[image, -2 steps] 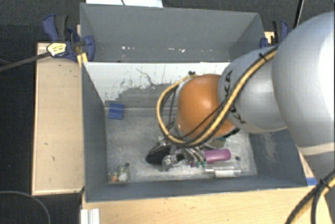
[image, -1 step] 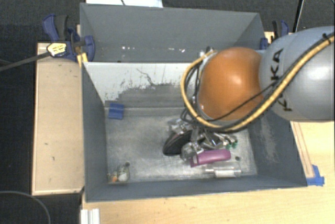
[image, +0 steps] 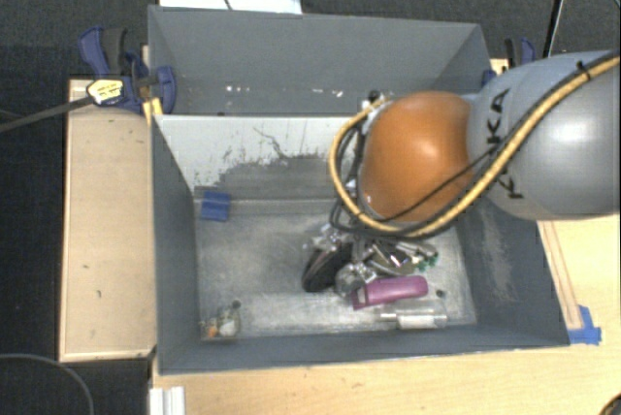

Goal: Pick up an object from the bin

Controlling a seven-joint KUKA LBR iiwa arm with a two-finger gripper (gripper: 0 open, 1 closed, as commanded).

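1. My gripper [image: 354, 260] sits low in the bin [image: 177, 248], right of its middle, tucked under the arm's orange cover [image: 417, 151]. I cannot tell how wide it stands or whether it has hold of anything.
2. Around it lies a small heap: a black rounded thing [image: 320, 270] to the left, a purple tube-like piece [image: 393, 290] just right, and a pale marker [image: 419, 317] nearer the front wall.
3. I judge the black thing or the purple piece the likeliest pick. I'd straddle one alone before closing.
4. The blue block [image: 214, 206] lies well apart, so I ignore it.
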